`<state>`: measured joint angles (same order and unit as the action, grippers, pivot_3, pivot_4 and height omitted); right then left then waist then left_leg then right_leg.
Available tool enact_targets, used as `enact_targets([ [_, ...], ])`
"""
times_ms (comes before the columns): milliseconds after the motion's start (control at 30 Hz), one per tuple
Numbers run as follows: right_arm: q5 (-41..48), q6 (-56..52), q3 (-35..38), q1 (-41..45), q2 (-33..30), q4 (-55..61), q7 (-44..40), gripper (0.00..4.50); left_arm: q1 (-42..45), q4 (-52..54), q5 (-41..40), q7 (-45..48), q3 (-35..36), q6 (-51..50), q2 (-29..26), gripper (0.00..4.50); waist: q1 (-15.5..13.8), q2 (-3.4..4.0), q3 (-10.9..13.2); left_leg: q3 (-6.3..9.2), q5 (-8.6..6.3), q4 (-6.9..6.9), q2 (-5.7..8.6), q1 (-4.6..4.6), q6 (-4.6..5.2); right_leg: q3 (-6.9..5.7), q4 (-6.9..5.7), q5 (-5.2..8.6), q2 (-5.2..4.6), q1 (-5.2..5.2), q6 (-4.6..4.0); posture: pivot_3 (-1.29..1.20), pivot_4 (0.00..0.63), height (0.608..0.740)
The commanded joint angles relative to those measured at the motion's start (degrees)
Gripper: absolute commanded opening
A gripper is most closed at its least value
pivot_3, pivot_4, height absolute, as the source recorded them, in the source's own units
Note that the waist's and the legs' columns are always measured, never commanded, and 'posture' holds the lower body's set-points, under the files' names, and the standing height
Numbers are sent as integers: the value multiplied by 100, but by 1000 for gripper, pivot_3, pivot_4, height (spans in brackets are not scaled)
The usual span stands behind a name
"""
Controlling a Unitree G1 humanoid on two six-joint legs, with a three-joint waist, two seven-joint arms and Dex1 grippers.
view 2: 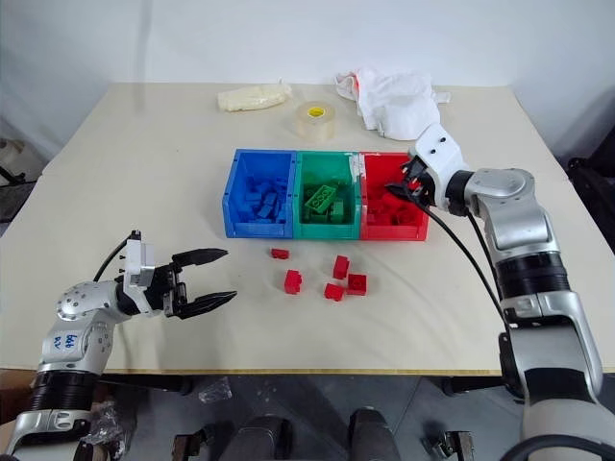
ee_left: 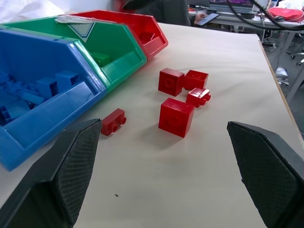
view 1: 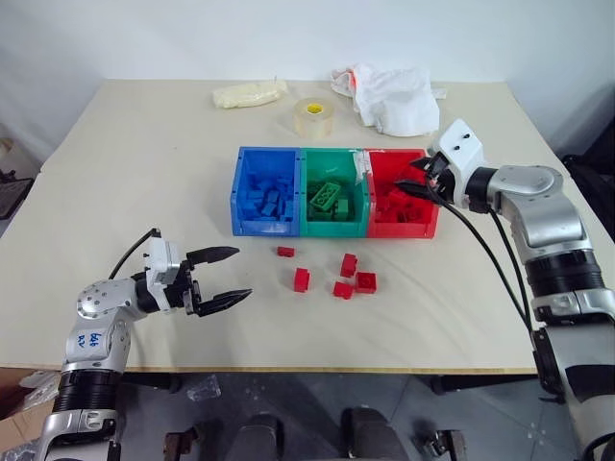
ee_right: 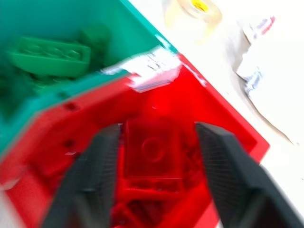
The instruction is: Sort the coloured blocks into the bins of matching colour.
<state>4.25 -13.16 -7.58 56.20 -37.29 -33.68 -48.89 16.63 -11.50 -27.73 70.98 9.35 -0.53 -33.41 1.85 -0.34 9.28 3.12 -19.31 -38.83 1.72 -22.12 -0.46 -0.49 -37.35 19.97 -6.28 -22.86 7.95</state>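
The right gripper [view 1: 423, 180] hangs over the red bin [view 1: 402, 229], fingers parted, with a red brick [ee_right: 153, 148] between them in the wrist view; whether it is pinched or already loose among the bin's contents cannot be told. The placement suggests a drop into the matching bin. The left gripper [view 1: 223, 279] waits near the table's front edge, fingers spread wide and empty, aimed at the five loose red blocks [view 1: 348, 265] lying just in front of the blue bin [view 1: 265, 226] and green bin [view 1: 332, 228]. Bare table [view 1: 144, 182] surrounds the blocks, leaving free approach from the front; the tape roll [view 1: 313, 117] and white bag [view 1: 396, 96] sit well behind the bins.
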Motion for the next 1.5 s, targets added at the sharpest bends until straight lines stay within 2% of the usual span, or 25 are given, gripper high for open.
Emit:
enact_targets([
  [33,-62,317,131,180,6,-69,-94,4056,-31,213,-68,-8,52,50,-20,4500,8,8,5,2,0,-1,2,-1,0,-7,-4,0,-4,-1,0,0,150,740],
  [67,-44,304,160,131,-16,29,-142,4432,-55,237,-76,-14,59,40,-28,4500,9,14,9,3,0,-1,5,-3,1,-10,-4,0,-6,-1,0,0,150,740],
  [167,150,72,295,-191,-144,640,-395,4471,-107,291,-91,-20,71,20,-43,4500,4,23,14,3,0,-10,5,-4,1,-12,-7,0,-7,0,0,0,150,740],
  [367,974,-744,886,-1928,-871,2718,-1177,4471,-76,257,-86,13,28,1,-31,4500,-87,30,18,41,0,-25,15,-13,2,-39,-6,0,-18,18,0,0,150,740],
  [567,1711,-1440,2287,-4252,-1726,4265,-1558,4471,45,-36,-49,141,20,104,-54,4500,-195,45,28,48,4,-25,31,-13,10,-45,5,0,-26,30,1,0,150,740],
  [700,1659,-1524,3187,-5726,-2120,4653,-1789,4471,83,-201,-48,243,31,177,-68,4500,-201,45,28,48,5,-23,30,-8,13,-46,36,-1,-24,42,3,0,150,740],
  [767,1641,-1486,3330,-6039,-2182,4702,-1774,4471,123,-291,-45,299,17,206,-56,4500,-183,45,28,45,7,-22,33,-4,16,-45,36,-2,-25,46,4,0,150,740],
  [933,1776,-1641,2812,-5591,-2068,4875,-1509,4471,359,-505,-7,387,-85,280,38,4500,-135,42,30,14,10,-22,18,8,15,-44,37,-3,-21,44,6,0,150,740],
  [1100,1772,-1815,1770,-4571,-1765,4887,-1367,4471,555,-672,42,499,-118,307,-3,4500,-166,40,31,17,11,-23,17,6,14,-46,39,-5,-22,40,9,0,150,740],
  [1200,1611,-1846,1041,-4016,-1375,4849,-1228,4471,583,-670,64,502,-74,334,-57,4500,-173,37,33,26,10,-22,19,2,14,-53,39,-5,-25,39,9,0,150,740],
  [1333,1216,-1576,278,-3367,-883,4322,-1133,4471,539,-534,55,427,-49,304,-45,4500,-175,37,33,34,11,-24,26,-1,14,-57,38,-5,-29,38,9,0,150,740],
  [1500,690,-1142,-277,-2829,-506,3518,-1052,4471,298,-267,3,309,23,260,-64,4500,-165,37,33,41,11,-24,33,-4,14,-60,36,-5,-32,36,10,0,150,740],
])
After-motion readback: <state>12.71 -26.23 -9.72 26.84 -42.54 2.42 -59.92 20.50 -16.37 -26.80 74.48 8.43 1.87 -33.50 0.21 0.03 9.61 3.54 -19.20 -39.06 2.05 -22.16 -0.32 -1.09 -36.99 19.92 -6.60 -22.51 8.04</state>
